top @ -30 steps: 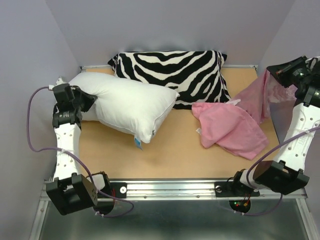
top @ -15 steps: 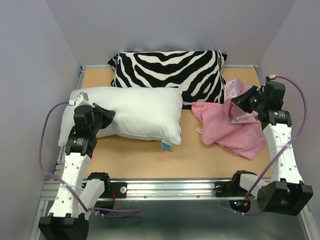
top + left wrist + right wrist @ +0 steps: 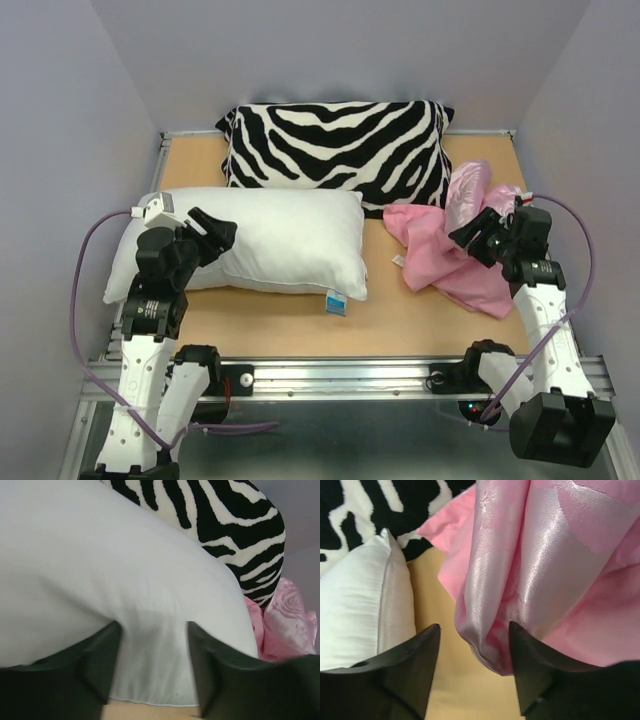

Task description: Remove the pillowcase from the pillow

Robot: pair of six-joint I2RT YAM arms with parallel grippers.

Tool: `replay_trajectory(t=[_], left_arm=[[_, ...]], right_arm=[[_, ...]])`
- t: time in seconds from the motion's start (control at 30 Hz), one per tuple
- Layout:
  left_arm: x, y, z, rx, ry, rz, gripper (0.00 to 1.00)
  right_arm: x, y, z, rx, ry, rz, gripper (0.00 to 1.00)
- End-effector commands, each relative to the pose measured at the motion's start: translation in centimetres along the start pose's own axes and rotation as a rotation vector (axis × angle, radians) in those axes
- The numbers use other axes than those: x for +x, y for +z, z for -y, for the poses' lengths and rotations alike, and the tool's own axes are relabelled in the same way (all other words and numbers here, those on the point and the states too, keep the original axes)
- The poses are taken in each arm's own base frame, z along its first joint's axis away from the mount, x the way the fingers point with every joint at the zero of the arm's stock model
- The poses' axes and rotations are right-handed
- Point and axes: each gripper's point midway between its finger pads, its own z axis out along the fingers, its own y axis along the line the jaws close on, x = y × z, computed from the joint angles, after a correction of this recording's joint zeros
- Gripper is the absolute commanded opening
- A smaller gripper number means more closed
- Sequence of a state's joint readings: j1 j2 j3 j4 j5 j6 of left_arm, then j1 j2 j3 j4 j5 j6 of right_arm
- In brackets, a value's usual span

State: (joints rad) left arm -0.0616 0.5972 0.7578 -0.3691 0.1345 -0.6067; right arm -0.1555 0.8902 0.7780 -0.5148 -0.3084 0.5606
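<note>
Left gripper [image 3: 215,229] has its two blunt black fingers spread wide and released. They hover above the left part of the pillow [image 3: 285,238] without pinching any cloth. From its wrist view, smooth white fabric fills the gap between them, faintly creased, with a thin stitched seam along the lower edge. Right gripper [image 3: 470,233] is likewise let go, with its fingers parted. A rounded fold of the pillowcase [image 3: 448,258] hangs loosely in the gap, and I can't see either finger clamping it.

A purple cable [image 3: 84,262] loops off the left arm, just behind the gripper. Beneath both sets of fingers lies the table [image 3: 270,325], a matte tan board.

The pillow stretches away to the right of the left gripper, plump and rectangular, with soft rounded corners. It is fully bare. A small blue-and-white tag [image 3: 336,302] sticks out of its near-right corner.

The pillowcase lies free of it in a crumpled heap under and just left of the right gripper, well apart from the left one. Most of the heap is flat, dull pink. One bunched ridge just beyond the fingers rises up glossy, the satin catching the light and showing a faint rose figure.

Farthest back, beyond both grippers, a zebra cushion [image 3: 340,145] leans along the rear, its black-and-white stripes looking nappy. The pillow's far edge and the heap's far-left edge tuck against it.
</note>
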Motion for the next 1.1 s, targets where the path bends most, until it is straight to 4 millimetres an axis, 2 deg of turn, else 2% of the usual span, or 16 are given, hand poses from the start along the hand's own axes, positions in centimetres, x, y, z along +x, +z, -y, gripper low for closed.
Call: replay_trajectory(t=[0.0,0.03,0.13,0.3,0.33,0.4,0.43,0.5,0.53,0.57,0.63,0.67,0.7,0.77,0.87,1.07], left_arm=[[-3.0,-1.4,3.1,0.115,0.09,0.086,0.82],[-3.0,-1.5,3.1,0.113,0.105,0.088,0.82],[-3.3,-2.1,3.2,0.116,0.123,0.101,0.83],[-5.1,-3.0,4.8,0.158,0.176,0.145,0.88],[-5.3,-2.9,5.0,0.161,0.183,0.145,0.89],[-5.7,-2.2,6.1,0.195,0.195,0.126,0.89],[-5.7,-1.9,6.6,0.215,0.195,0.112,0.89],[-6.3,-1.2,7.7,0.245,0.189,0.119,0.89],[-6.5,-1.0,8.2,0.253,0.188,0.119,0.89],[-6.7,-0.5,9.2,0.274,0.191,0.115,0.89],[-6.5,0.0,10.5,0.296,0.194,0.099,0.89],[-6.8,0.3,11.0,0.286,0.195,0.114,0.89],[-6.1,0.5,12.6,0.317,0.205,0.091,0.89],[-5.9,1.3,13.2,0.291,0.212,0.096,0.89],[-5.6,1.5,14.3,0.3,0.226,0.091,0.89],[-4.9,2.1,14.1,0.296,0.26,0.079,0.89]], right_arm=[[-0.1,0.1,0.9,0.017,-0.026,0.065,0.66],[-0.1,0.0,0.9,0.019,-0.027,0.072,0.99],[-1.1,-0.3,0.7,0.036,-0.041,0.102,1.0],[-3.3,-0.2,-1.2,0.058,-0.074,0.132,1.0],[-4.6,-0.7,-2.6,0.046,-0.085,0.168,1.0],[-4.8,-0.1,-4.4,0.063,-0.116,0.171,1.0],[-5.5,-0.6,-7.2,0.025,-0.146,0.196,1.0],[-6.3,-0.6,-8.8,0.051,-0.171,0.227,1.0],[-6.4,-0.5,-10.0,0.044,-0.186,0.229,1.0],[-6.5,-0.4,-12.3,0.022,-0.215,0.234,1.0],[-5.6,-0.1,-14.8,-0.005,-0.256,0.219,1.0],[-6.0,0.2,-16.2,-0.014,-0.268,0.223,1.0],[-5.9,0.4,-16.8,-0.01,-0.279,0.225,1.0],[-5.1,1.2,-18.6,-0.024,-0.315,0.208,1.0],[-4.4,1.7,-19.2,-0.019,-0.346,0.189,1.0],[-3.3,1.7,-19.0,-0.052,-0.4,0.157,1.0]])
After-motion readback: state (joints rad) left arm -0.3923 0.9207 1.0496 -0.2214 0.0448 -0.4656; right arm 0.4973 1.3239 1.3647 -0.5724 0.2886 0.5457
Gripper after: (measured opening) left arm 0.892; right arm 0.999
